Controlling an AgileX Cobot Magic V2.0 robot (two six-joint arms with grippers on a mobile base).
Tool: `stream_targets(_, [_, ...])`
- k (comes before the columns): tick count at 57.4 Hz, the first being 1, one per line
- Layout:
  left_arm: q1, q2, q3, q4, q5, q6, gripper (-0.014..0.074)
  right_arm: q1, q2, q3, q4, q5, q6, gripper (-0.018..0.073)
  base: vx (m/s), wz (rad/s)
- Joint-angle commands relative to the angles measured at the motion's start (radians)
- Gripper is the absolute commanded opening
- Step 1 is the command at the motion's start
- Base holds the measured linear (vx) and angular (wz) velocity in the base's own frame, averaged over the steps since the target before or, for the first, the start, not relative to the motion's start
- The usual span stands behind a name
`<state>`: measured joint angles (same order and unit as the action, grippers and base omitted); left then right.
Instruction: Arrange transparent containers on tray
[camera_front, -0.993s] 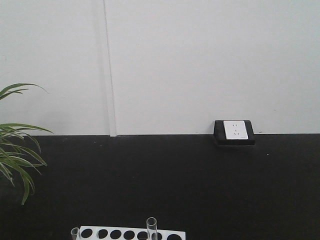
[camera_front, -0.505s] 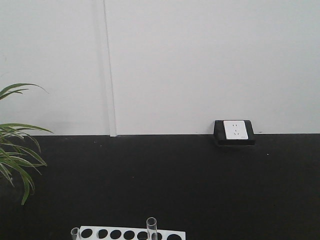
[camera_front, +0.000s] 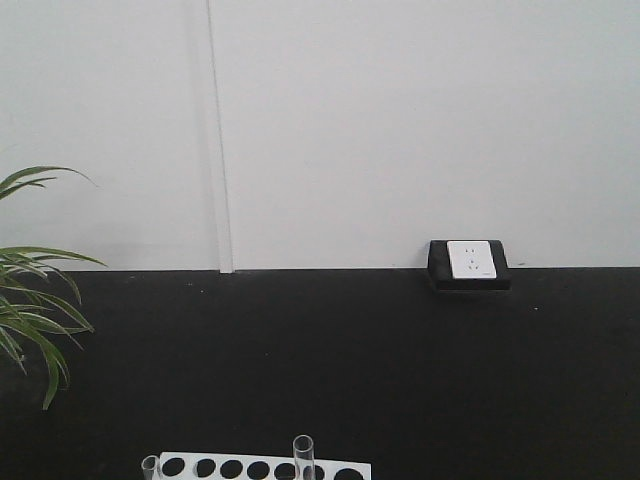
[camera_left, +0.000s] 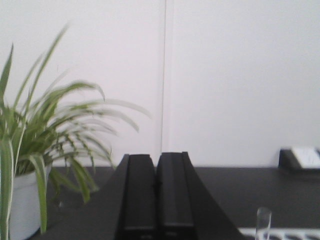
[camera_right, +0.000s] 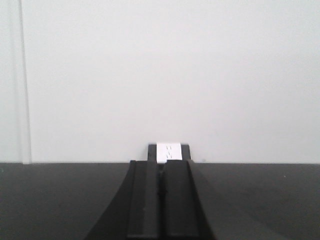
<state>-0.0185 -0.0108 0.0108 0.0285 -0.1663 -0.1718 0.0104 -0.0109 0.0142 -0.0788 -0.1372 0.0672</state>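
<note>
A clear test tube (camera_front: 303, 455) stands upright in a white rack with round holes (camera_front: 262, 467) at the bottom edge of the front view; the rim of another tube (camera_front: 150, 464) shows at the rack's left end. In the left wrist view my left gripper (camera_left: 157, 159) is shut with nothing between its black fingers, and a test tube (camera_left: 263, 223) rises from the rack (camera_left: 282, 233) at the lower right. My right gripper (camera_right: 161, 164) is shut and empty, pointing at the wall. The tray is out of view.
A potted green plant (camera_front: 28, 305) stands at the left, close to my left gripper in the left wrist view (camera_left: 35, 150). A white socket in a black frame (camera_front: 469, 263) sits on the wall at the back of the black table (camera_front: 400, 370).
</note>
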Motion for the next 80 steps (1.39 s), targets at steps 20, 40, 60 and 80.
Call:
stream_targets(20, [-0.002,0.206,-0.521,0.119,0.305,-0.007,-0.0006,0.001,0.215,-0.476,-0.048,0.330,0.012,-0.0008,0.00,0.00])
stream_targets(40, [-0.002,0.442,-0.595,0.180,0.236,-0.008,0.0000,0.001,0.386,-0.524,-0.057,0.313,0.013,-0.0005,0.00,0.00])
stream_targets(60, [-0.002,0.587,-0.593,0.180,0.341,-0.008,0.0183,0.001,0.478,-0.524,-0.057,0.380,0.017,0.0025,0.00,0.00])
stream_targets(80, [-0.002,0.664,-0.593,0.180,0.331,-0.009,0.0476,0.001,0.531,-0.524,-0.057,0.417,0.017,0.0161,0.00,0.00])
